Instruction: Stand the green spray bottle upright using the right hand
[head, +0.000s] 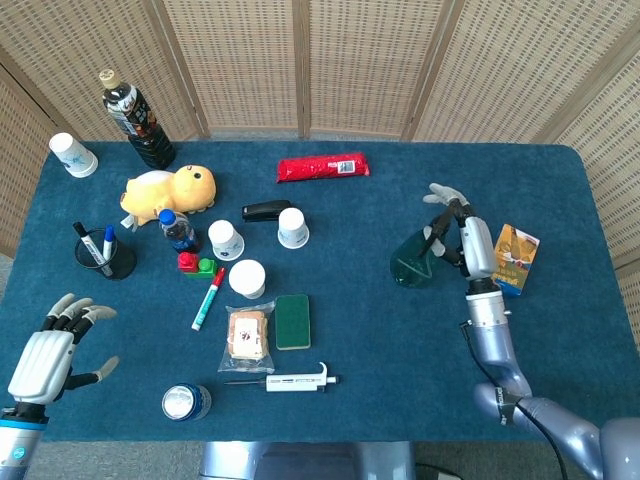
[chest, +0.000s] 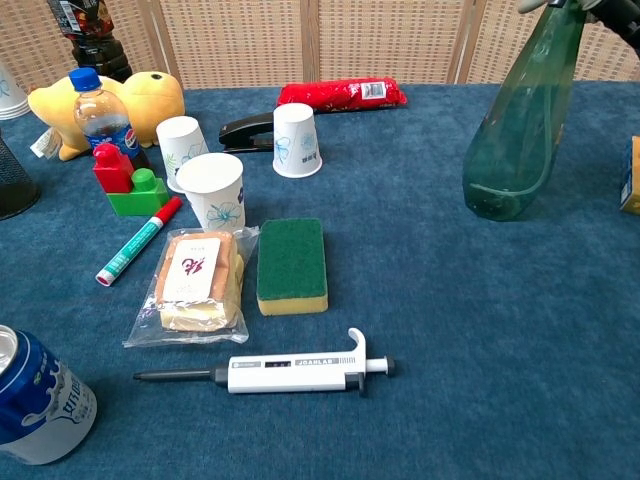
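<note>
Right hand (head: 462, 242) has let go of my green spray bottle (chest: 518, 125) near its top; its base sits on the cloth at the table's right side, almost upright, so only moving the hand away seems left.

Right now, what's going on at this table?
The right hand is by the top of the green spray bottle, whose base sits on the blue table. The bottle stands nearly upright, its neck leaning slightly toward the hand, and it has been let go. The left hand is off at the near-left corner, fingers spread, holding nothing. Cups, a sponge and a pipette lie untouched.
</note>
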